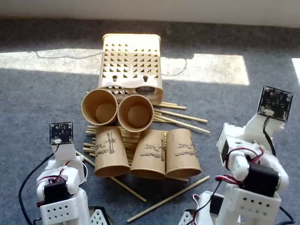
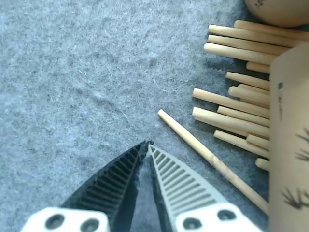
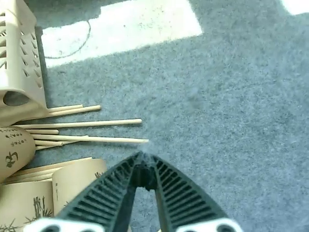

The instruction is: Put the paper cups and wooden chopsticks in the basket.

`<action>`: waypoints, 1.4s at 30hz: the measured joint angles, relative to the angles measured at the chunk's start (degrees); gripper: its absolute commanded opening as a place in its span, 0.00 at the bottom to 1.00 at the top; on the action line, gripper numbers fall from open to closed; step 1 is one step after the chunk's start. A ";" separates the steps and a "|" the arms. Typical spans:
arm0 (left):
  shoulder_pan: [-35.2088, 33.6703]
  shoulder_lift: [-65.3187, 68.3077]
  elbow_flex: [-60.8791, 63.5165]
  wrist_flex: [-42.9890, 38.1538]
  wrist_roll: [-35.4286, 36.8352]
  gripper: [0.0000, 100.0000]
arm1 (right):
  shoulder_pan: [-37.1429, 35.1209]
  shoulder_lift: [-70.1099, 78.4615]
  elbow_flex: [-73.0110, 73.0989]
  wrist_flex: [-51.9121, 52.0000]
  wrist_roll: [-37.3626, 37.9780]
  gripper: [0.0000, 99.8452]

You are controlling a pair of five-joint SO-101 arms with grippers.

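At 6 o'clock from basket [image 1: 131,61], paper cups [image 1: 111,152] likely light, crushable: pinch rim. Chopsticks [image 2: 227,102] stiff. Left end effector [image 2: 146,145], right end effector [image 3: 143,155] closed, empty.

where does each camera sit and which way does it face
High view: fixed above the arms, looking down over grey carpet at the beige perforated plastic basket, brown paper cups and wooden chopsticks; left arm and right arm show at the near edge.
Left wrist view: on the left arm, looking down past the shut left gripper at chopstick ends.
Right wrist view: on the right arm, facing past the shut right gripper towards the basket.
Shared: all show cups and chopsticks.
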 measured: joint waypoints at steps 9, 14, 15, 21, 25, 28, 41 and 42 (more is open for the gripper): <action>0.00 0.00 0.00 0.00 0.00 0.01 | -12.22 3.25 -0.88 -1.93 8.18 0.01; 0.00 0.00 0.00 0.00 0.00 0.01 | -20.31 8.09 -0.88 -5.36 11.96 0.05; 0.00 0.00 0.00 0.00 0.00 0.01 | -21.54 9.58 -0.88 -6.24 12.04 0.07; 0.00 0.00 0.00 0.00 0.00 0.01 | -25.58 20.13 -0.88 -11.96 12.40 0.13; 0.00 0.00 0.00 0.00 0.00 0.01 | -27.16 26.02 -0.88 -17.41 12.40 0.13; 0.00 0.00 0.00 0.00 0.00 0.01 | -28.66 29.45 -0.88 -21.63 12.40 0.13; 0.00 0.00 0.00 0.00 0.00 0.01 | -33.58 43.08 -0.88 -37.71 12.40 0.13; 0.00 0.00 0.00 0.00 0.00 0.01 | -33.85 43.96 -0.88 -38.51 12.40 0.13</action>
